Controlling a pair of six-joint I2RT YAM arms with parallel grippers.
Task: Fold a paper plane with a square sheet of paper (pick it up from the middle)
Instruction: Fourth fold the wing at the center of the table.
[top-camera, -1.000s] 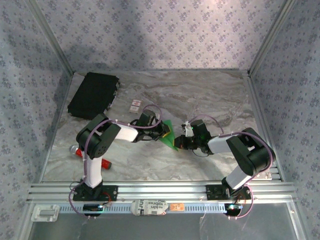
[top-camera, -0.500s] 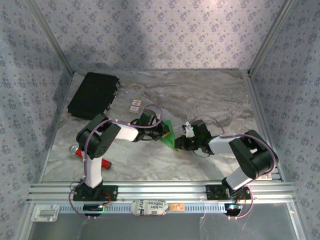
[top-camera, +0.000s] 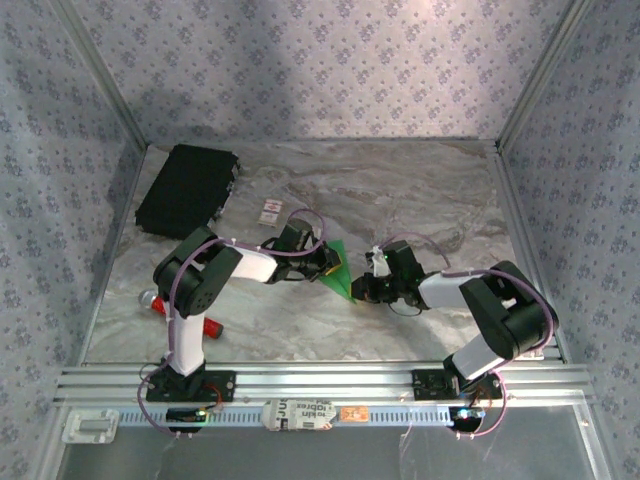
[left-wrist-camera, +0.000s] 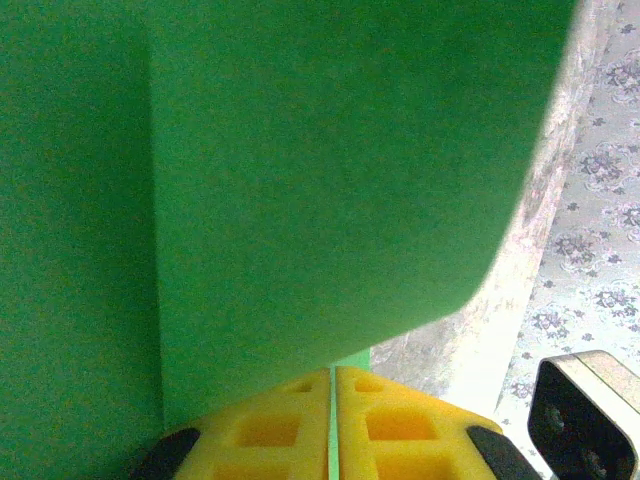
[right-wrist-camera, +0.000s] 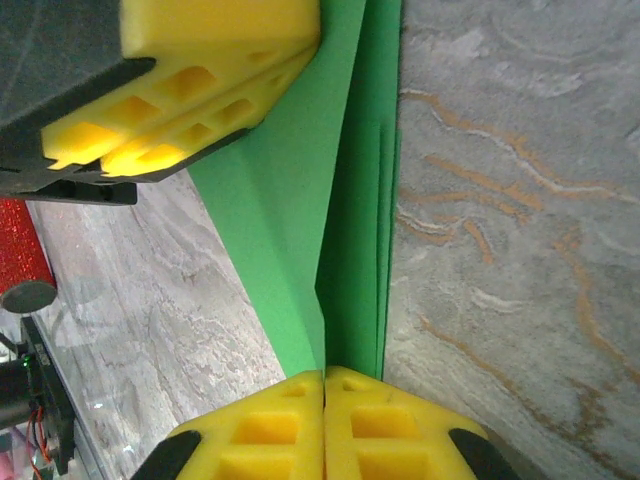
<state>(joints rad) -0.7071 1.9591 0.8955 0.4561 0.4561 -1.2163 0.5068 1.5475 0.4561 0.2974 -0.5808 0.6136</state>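
folded green paper (top-camera: 339, 267), left gripper (left-wrist-camera: 333, 388) pinching its left side, right gripper (right-wrist-camera: 323, 388) pinching its near tip, white card (top-camera: 270, 211) beyond it unreadable

Matte green paper (left-wrist-camera: 300, 180), yellow plastic pads (right-wrist-camera: 270, 400), smooth marbled tabletop (right-wrist-camera: 500, 250)

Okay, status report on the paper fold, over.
Left gripper shut on green paper. Right gripper shut on same paper, folded layers showing. Red tool off left, apart.

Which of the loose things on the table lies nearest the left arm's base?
The red bar-shaped tool, lying close in front of that base and partly hidden behind the arm. The white card and the black case lie farther back.
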